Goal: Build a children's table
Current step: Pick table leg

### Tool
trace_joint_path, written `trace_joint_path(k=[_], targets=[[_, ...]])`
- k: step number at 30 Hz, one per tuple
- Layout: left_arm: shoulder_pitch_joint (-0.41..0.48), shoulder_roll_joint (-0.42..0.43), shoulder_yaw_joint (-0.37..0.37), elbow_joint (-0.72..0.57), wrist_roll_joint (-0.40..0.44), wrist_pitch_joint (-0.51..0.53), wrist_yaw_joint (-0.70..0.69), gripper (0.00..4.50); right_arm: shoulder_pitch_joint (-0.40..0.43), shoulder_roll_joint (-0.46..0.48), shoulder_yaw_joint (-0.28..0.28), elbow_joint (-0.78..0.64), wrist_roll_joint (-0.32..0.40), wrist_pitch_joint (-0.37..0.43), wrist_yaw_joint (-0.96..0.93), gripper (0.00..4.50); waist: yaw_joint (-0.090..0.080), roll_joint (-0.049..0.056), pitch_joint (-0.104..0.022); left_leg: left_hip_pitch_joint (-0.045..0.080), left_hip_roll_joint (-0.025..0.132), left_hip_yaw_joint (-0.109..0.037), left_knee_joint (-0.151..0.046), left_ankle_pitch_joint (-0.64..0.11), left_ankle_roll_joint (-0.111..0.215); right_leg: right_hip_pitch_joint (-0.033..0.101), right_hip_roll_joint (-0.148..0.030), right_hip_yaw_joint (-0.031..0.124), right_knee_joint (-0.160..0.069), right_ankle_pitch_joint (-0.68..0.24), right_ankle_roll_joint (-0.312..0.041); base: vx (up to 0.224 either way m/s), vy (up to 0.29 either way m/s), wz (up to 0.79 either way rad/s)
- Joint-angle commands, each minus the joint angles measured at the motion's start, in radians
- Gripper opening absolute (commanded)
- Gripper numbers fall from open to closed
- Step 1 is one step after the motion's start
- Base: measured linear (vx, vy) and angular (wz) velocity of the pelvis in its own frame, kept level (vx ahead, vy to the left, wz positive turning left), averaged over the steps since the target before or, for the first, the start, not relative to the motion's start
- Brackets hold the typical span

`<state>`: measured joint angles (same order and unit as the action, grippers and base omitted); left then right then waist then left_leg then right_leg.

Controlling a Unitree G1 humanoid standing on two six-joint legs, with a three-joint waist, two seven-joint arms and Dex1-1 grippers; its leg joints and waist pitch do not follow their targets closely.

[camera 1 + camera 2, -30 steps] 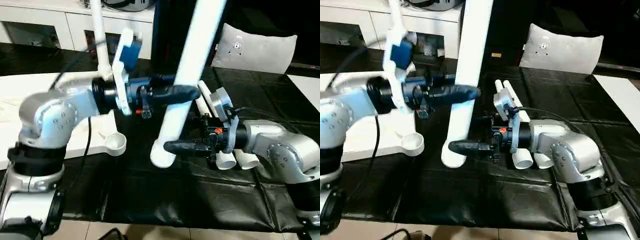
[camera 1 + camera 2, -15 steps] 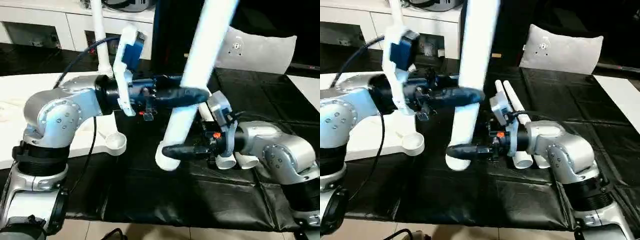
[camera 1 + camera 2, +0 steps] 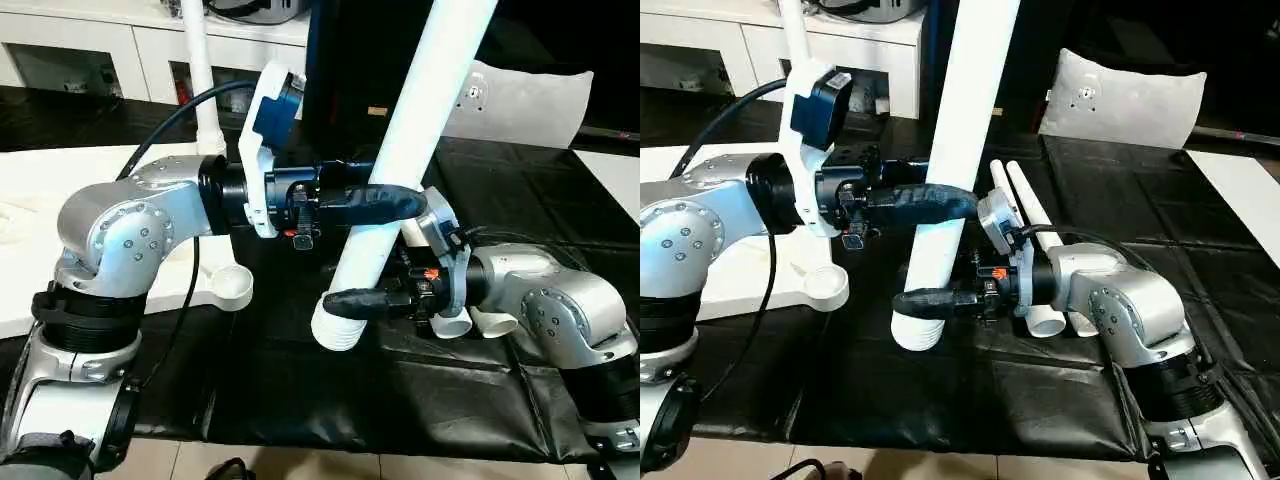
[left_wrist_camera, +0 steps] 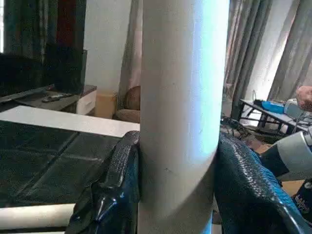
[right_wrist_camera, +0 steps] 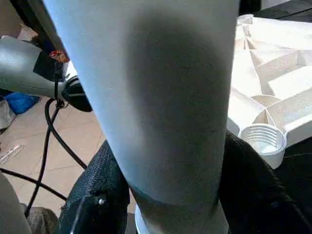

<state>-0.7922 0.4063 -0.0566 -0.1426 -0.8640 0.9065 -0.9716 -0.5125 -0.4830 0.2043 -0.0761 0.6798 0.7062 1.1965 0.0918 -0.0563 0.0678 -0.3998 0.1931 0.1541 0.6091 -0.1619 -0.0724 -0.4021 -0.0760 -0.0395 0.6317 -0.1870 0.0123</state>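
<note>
Above the black-covered bench [image 3: 300,400], just right of the tabletop's corner socket [image 3: 232,287]: one white leg [image 3: 400,160], tilted, threaded end down; left tool [image 3: 385,203] clamped mid-shaft, right tool [image 3: 350,300] gripping near its base; two spare legs [image 3: 1025,215] lie beyond; advice: steady both grips, stand leg upright, align thread squarely over socket before turning.

We see a plain white leg [image 3: 400,150] at the frame's centre. Our textured black fingers [image 3: 385,203] and silver forearms [image 3: 130,225] sit over a black mat [image 3: 330,390].

Black mat [image 3: 400,390], white cabinet [image 3: 120,45], perhaps grey curtains [image 4: 287,58].
</note>
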Motion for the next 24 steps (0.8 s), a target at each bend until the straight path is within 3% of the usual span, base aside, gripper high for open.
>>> trace_joint_path(k=[1, 2, 8, 11, 13, 15, 17, 24], targets=[[-0.031, -0.012, -0.011, -0.014, 0.020, -0.014, 0.020, 1.79, -0.009, -0.001, 0.008, -0.002, 0.002, 0.010, 0.001, 2.06, 0.002, 0.011, -0.076, 0.027, 0.023, 0.008, -0.072, -0.188, -0.045, 0.049, -0.047, 0.028, -0.065, -0.157, -0.214, 0.000, 0.000, 0.00], [-0.032, -0.017, -0.014, -0.009, 0.030, -0.015, 0.035, 1.79, -0.008, 0.001, 0.008, -0.001, 0.000, 0.009, -0.001, 2.05, 0.003, 0.015, -0.076, 0.028, 0.023, 0.008, -0.072, -0.190, -0.046, 0.048, -0.047, 0.028, -0.064, -0.157, -0.216, 0.000, 0.000, 0.00], [-0.033, -0.055, -0.027, 0.011, 0.066, -0.015, 0.115, 1.79, 0.010, 0.019, 0.017, 0.001, -0.025, -0.009, -0.026, 2.00, 0.003, 0.015, -0.078, 0.027, 0.023, 0.007, -0.072, -0.194, -0.048, 0.050, -0.048, 0.027, -0.066, -0.156, -0.216, 0.000, 0.000, 0.00], [-0.030, -0.072, -0.029, 0.001, 0.062, -0.016, 0.122, 2.49, 0.016, 0.029, 0.024, 0.003, -0.043, -0.019, -0.041, 1.95, 0.003, 0.016, -0.079, 0.027, 0.023, 0.007, -0.072, -0.191, -0.047, 0.050, -0.046, 0.027, -0.066, -0.149, -0.216, 0.000, 0.000, 0.00], [-0.026, -0.087, -0.037, -0.009, 0.062, -0.018, 0.128, 2.49, 0.021, 0.038, 0.032, 0.005, -0.057, -0.026, -0.053, 1.95, 0.002, 0.015, -0.079, 0.026, 0.024, 0.006, -0.072, -0.188, -0.045, 0.051, -0.047, 0.027, -0.066, -0.134, -0.221, 0.000, 0.000, 0.00], [-0.022, -0.100, -0.038, -0.016, 0.061, -0.019, 0.133, 2.84, 0.024, 0.043, 0.035, 0.006, -0.063, -0.027, -0.059, 1.92, 0.003, 0.014, -0.079, 0.026, 0.023, 0.006, -0.072, -0.186, -0.044, 0.052, -0.046, 0.027, -0.064, -0.131, -0.221, 0.000, 0.000, 0.00], [-0.020, -0.112, -0.033, -0.019, 0.054, -0.017, 0.142, 2.92, 0.027, 0.046, 0.037, 0.006, -0.067, -0.028, -0.064, 1.91, 0.004, 0.014, -0.079, 0.027, 0.023, 0.006, -0.072, -0.189, -0.045, 0.052, -0.047, 0.027, -0.065, -0.136, -0.220, 0.000, 0.000, 0.00], [0.008, -0.196, 0.051, -0.043, -0.060, -0.003, 0.201, 3.45, 0.048, 0.076, 0.016, 0.000, -0.066, -0.023, -0.112, 1.91, 0.005, 0.015, -0.080, 0.025, 0.023, 0.006, -0.071, -0.203, -0.047, 0.053, -0.047, 0.026, -0.066, -0.144, -0.223, 0.000, 0.000, 0.00]])
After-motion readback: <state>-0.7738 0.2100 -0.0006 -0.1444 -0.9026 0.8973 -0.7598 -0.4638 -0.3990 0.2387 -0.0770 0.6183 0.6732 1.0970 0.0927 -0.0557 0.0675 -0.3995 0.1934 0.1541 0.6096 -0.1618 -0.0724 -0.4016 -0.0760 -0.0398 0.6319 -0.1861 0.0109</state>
